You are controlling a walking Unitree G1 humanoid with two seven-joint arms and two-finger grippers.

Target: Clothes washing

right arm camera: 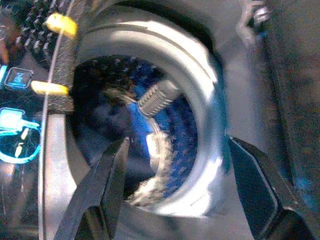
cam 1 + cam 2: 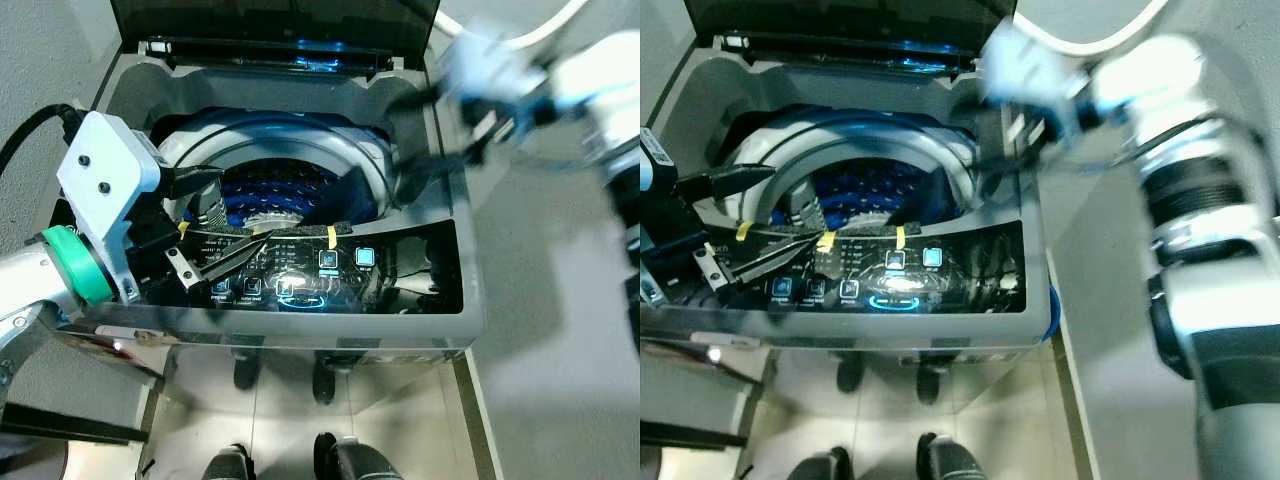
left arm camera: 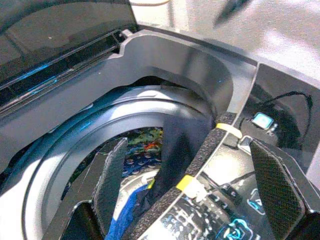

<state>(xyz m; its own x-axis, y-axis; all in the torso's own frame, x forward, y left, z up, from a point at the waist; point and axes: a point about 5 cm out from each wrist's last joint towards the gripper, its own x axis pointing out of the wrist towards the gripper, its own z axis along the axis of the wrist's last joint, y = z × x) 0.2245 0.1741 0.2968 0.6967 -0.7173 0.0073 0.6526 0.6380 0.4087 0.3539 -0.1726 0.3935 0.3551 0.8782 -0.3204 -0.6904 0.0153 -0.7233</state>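
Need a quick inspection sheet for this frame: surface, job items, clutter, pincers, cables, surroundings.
Surface: washing machine top, lid raised, control panel lit.
Job's things: fabric inside the drum.
Clutter: padded strip with yellow ties along the panel edge.
Pincers: left pincer open at the drum's front rim; right pincer open above the drum, blurred.
Cables: black cable behind the left arm; thin wire on the panel.
Surroundings: tiled floor, robot's feet below.
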